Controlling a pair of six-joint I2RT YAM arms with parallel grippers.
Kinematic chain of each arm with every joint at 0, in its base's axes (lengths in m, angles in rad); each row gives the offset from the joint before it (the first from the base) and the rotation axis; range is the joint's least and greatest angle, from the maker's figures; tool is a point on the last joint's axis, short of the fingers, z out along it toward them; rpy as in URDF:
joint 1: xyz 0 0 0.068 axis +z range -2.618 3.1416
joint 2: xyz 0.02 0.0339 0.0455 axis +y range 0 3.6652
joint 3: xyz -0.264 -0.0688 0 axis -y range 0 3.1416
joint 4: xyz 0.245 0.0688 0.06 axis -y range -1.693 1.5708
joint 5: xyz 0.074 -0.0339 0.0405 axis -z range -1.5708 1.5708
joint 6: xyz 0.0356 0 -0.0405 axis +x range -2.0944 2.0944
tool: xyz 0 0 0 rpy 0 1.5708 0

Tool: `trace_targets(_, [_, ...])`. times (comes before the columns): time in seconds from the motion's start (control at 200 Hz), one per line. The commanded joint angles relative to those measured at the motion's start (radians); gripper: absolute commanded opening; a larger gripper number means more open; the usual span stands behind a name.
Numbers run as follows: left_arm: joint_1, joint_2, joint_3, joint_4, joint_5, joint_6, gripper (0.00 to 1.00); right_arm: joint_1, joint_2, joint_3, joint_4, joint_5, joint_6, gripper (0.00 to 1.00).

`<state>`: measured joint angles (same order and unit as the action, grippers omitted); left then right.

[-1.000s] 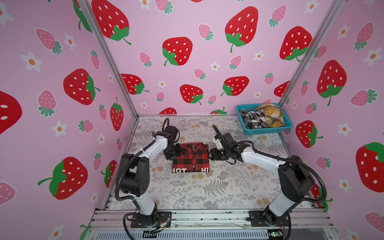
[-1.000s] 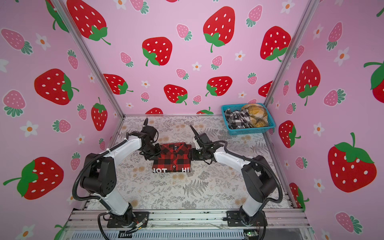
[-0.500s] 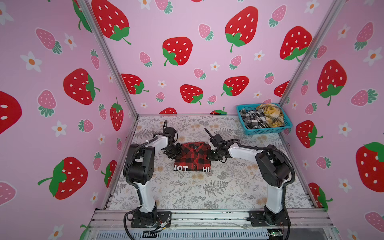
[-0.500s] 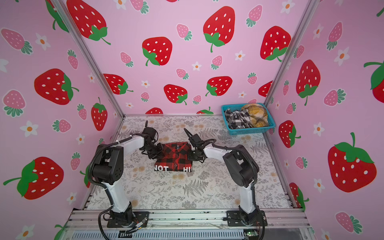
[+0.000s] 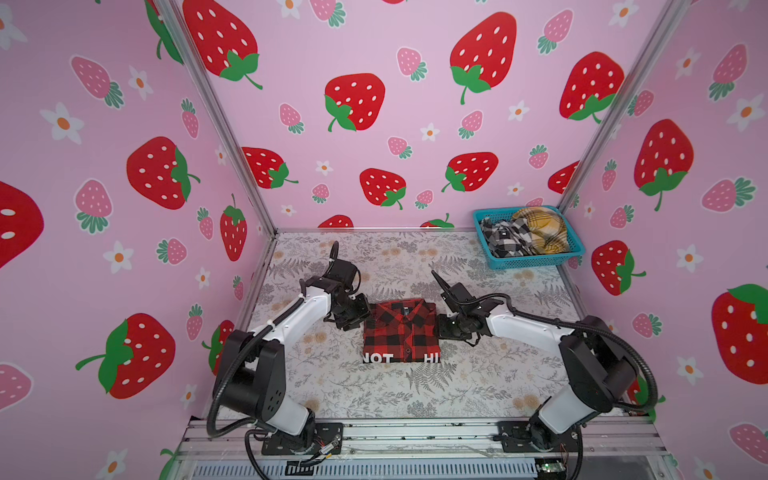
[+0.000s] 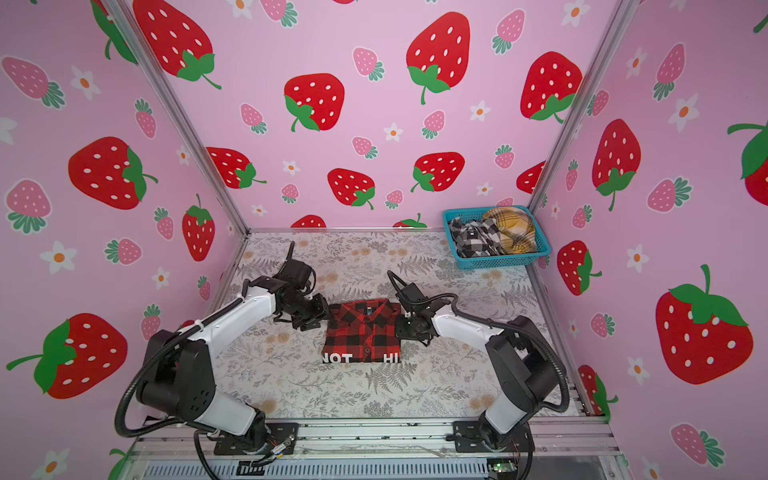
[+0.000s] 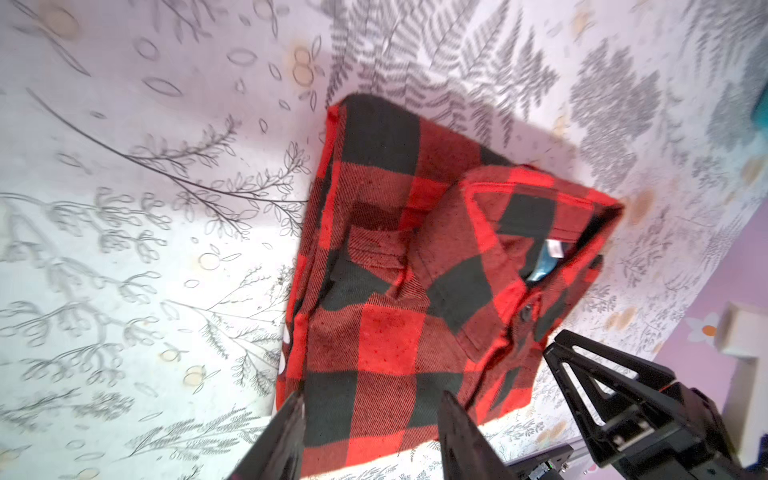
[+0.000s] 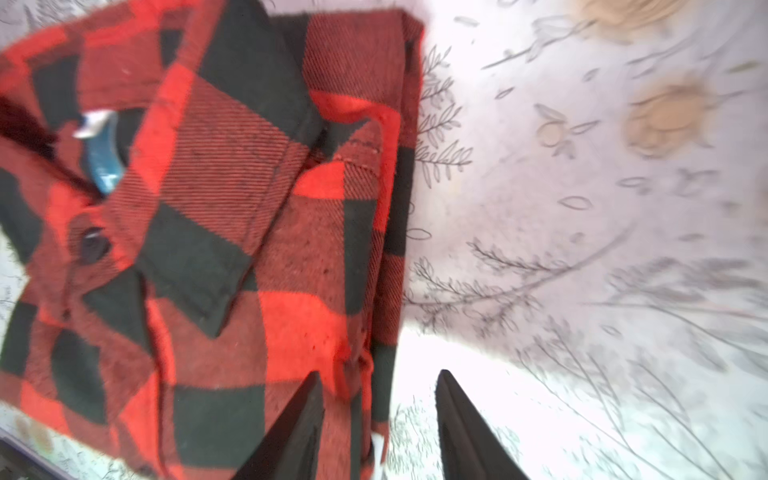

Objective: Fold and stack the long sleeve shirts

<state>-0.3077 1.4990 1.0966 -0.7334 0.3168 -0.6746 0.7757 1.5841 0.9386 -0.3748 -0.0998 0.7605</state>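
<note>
The red-and-black shirt (image 5: pixel 401 332) lies folded into a rectangle at the middle of the floral tabletop (image 5: pixel 415 399) in both top views, with its collar toward the back wall and white letters (image 5: pixel 378 358) along its near edge. The left claw (image 5: pixel 360 316) sits at the shirt's upper-left edge and the right claw (image 5: pixel 439 327) at its right edge, each with jaws spread and pinching nothing. The black-and-white shirt (image 5: pixel 505 239) and the mustard-yellow shirt (image 5: pixel 540 230) lie crumpled in the blue basket (image 5: pixel 536 262) at the tabletop's upper right.
</note>
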Motion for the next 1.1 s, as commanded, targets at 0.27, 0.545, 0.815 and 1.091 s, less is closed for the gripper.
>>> trace_targets(0.27, [-0.172, -0.049, -0.196, 0.108, 0.172, -0.152, 0.20, 0.162, -0.052, 0.050, -0.035, 0.011, 0.062, 0.20])
trace_targets(0.545, [-0.126, 0.030, -0.236, 0.130, 0.084, -0.114, 0.12, 0.169, 0.035, -0.028, 0.074, -0.016, 0.094, 0.14])
trace_targets(0.815, [-0.097, 0.047, -0.345, 0.176, 0.115, -0.119, 0.08, 0.168, 0.075, -0.049, 0.098, -0.021, 0.105, 0.13])
trace_targets(1.091, [0.008, 0.036, -0.045, -0.011, 0.087, -0.048, 0.19, 0.155, 0.043, 0.131, -0.070, 0.028, 0.041, 0.17])
